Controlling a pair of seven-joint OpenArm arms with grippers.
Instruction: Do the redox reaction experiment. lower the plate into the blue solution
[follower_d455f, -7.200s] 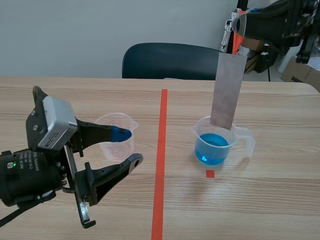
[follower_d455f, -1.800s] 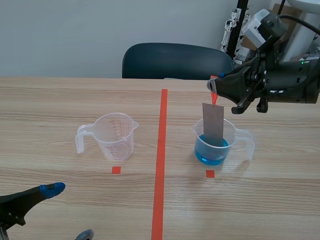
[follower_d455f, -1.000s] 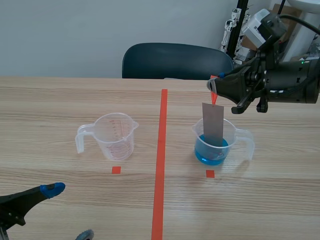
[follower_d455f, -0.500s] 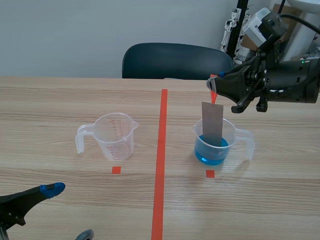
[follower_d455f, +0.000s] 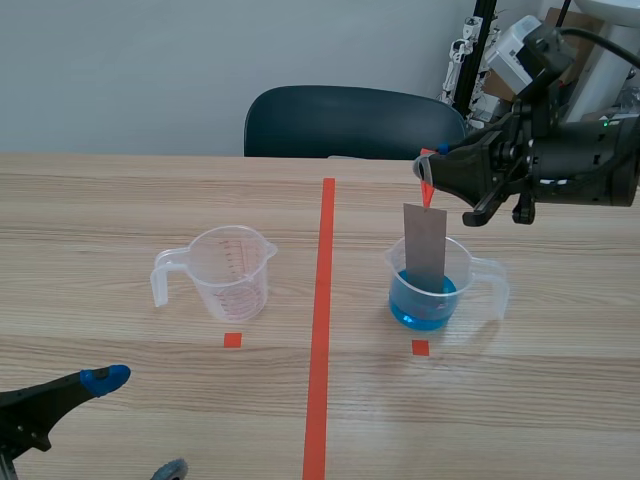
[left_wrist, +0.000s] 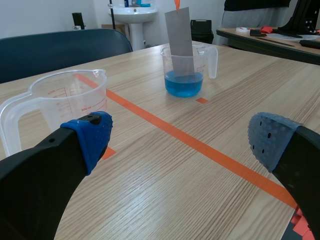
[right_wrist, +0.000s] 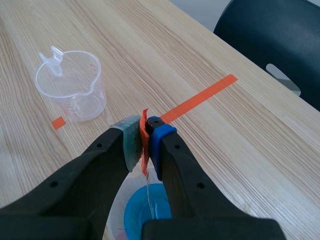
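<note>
One thin hold carries everything: the right pincer (follower_d455f: 428, 166) pinches only the orange tab (right_wrist: 144, 142) atop the grey plate (follower_d455f: 426, 248), which hangs upright, its lower end apparently dipped in the blue solution (follower_d455f: 424, 308). A slipping tab would likely drop the plate and splash; sideways drift could tip the clear cup (follower_d455f: 462, 280). The other cup (follower_d455f: 232, 272) is empty. The left pincer (left_wrist: 181, 138), spread wide, sits low over the surface (follower_d455f: 120, 200), well apart.
</note>
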